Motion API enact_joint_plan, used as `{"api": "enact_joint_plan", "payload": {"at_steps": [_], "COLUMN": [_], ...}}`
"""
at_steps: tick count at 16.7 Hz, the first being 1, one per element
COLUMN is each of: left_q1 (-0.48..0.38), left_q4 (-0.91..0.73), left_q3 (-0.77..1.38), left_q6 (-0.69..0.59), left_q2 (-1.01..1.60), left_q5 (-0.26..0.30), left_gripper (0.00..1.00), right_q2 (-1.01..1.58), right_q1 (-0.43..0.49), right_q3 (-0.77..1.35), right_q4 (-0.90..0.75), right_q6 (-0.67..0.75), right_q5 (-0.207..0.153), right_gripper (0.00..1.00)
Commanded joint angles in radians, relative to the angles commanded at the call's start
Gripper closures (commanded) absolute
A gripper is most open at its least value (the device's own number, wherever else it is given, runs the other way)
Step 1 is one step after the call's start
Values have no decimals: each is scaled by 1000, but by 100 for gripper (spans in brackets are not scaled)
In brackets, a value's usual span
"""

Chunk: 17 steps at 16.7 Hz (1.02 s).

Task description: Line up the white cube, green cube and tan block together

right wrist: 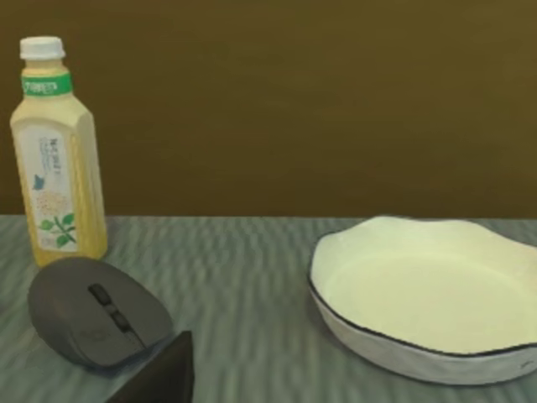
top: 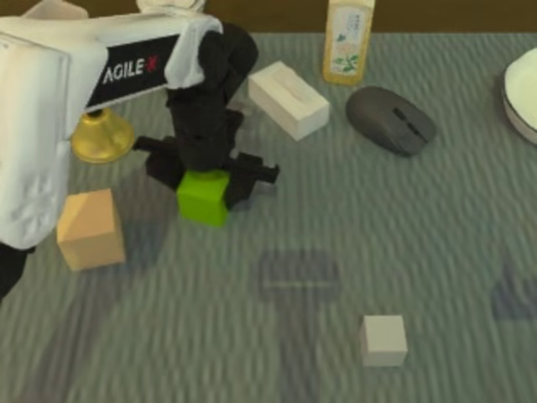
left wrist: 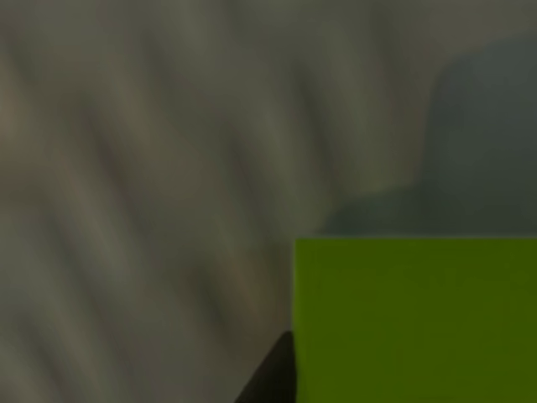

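Three blocks sit well apart: the green cube [top: 204,196] left of centre under the left claw [top: 206,175], the tan block [top: 90,228] at far left, the white cube [top: 383,340] lower right. The claw looks clamped on the green cube, though its fingers are mostly hidden. If the grip is shallow, the cube may twist or slip when moved, or knock the bell [top: 100,136] nearby. The right claw is out of sight.
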Motion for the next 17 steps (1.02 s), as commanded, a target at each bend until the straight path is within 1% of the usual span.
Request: {"api": "enact_joint_plan", "payload": {"at_steps": [4,9,11,17], "left_q1": [2,16,20,4], "left_q4": [-22,-195,-239,-241], "left_q3": [20,151,187,183], "left_q6": [2,-1,0,-12], "left_q2": [-21,-54,-67,-73], "left_q5": [-3,-4,-3,-4], "left_gripper": [100,100,100,100], "right_q2": [0,0,0,0], "right_q1": [0,0,0,0], "right_q3": [0,0,0,0], "right_q4": [0,0,0,0], "right_q6": [0,0,0,0], "right_q5": [0,0,0,0], "right_gripper": [0,0,0,0]}}
